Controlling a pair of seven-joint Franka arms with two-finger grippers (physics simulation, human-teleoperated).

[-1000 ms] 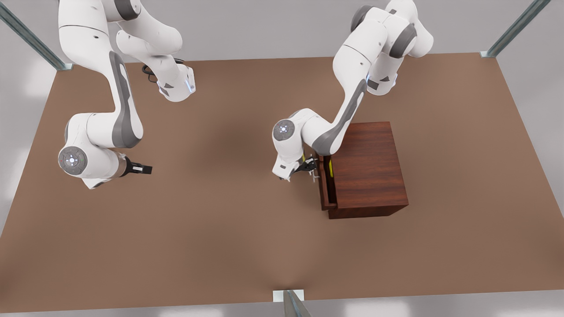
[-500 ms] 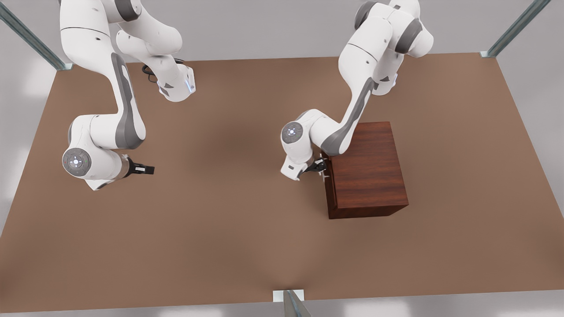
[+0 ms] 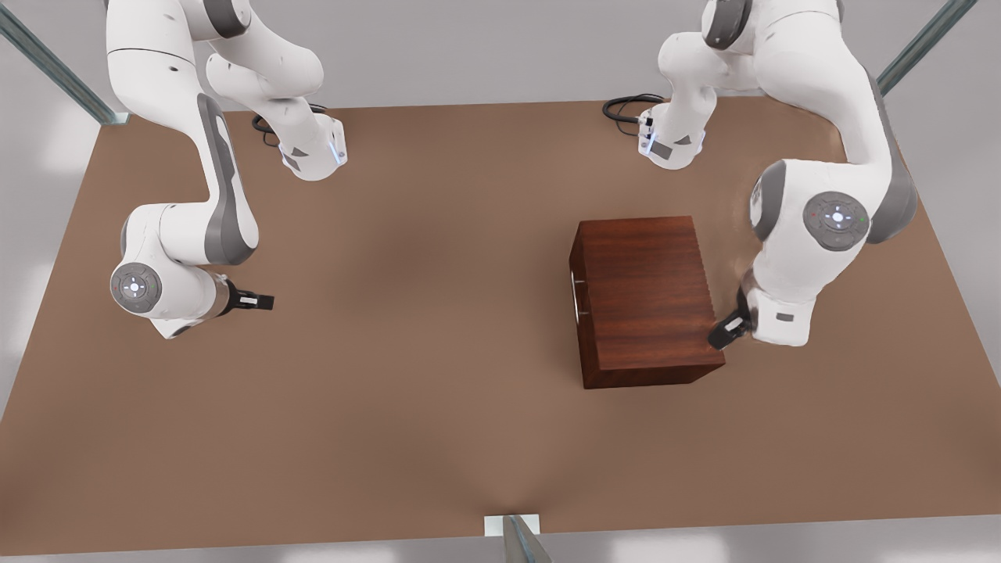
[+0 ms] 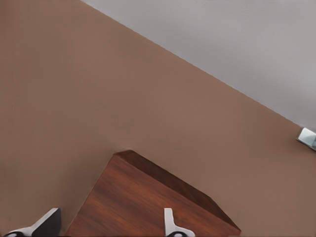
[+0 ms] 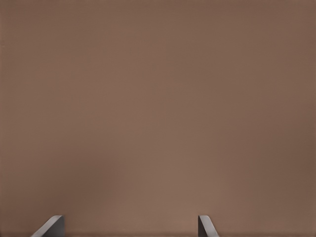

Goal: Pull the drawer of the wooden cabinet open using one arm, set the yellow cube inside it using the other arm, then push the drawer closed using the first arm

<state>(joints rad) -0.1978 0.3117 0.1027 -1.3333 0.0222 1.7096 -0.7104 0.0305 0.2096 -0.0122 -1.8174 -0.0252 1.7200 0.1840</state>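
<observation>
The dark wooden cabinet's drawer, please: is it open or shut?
Shut: the drawer front sits flush with the dark reddish-brown wooden cabinet.

Both arms [image 3: 176, 195] wear glossy white shells with grey joint bands, round grey caps, black cables at the bases and seemingly black-fingered grippers.

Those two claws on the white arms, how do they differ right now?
The left gripper sits at the wooden cabinet, by its edge on the front view's right. The right gripper is over bare table, far from the cabinet. The left gripper points toward the front view's left, the right gripper toward its right. Both are open and hold nothing.
</observation>
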